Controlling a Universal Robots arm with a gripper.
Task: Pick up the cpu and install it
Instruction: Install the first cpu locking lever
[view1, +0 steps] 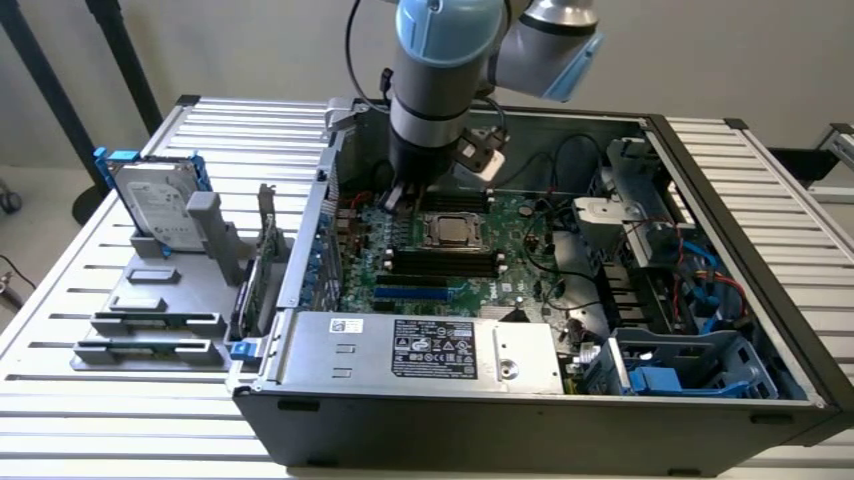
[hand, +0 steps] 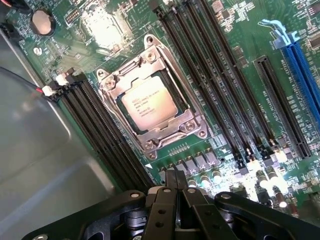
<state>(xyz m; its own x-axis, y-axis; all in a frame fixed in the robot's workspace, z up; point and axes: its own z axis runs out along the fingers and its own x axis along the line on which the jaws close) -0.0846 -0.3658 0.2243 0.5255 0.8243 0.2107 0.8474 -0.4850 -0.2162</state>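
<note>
CPU (hand: 148, 104) looks seated already — it's lying flat in the metal socket frame (hand: 152, 95) on the green motherboard (hand: 240, 60), between the rows of dark memory slots (hand: 215, 80), inside the open PC case (view1: 747, 250). Gripper (hand: 176, 181) hangs just above the board beside the socket, fingers pinched fully together with nothing in them. My worry: those closed tips are close to the small capacitors (hand: 216, 176) — any sideways drift could clip them or nudge the frame.
</note>
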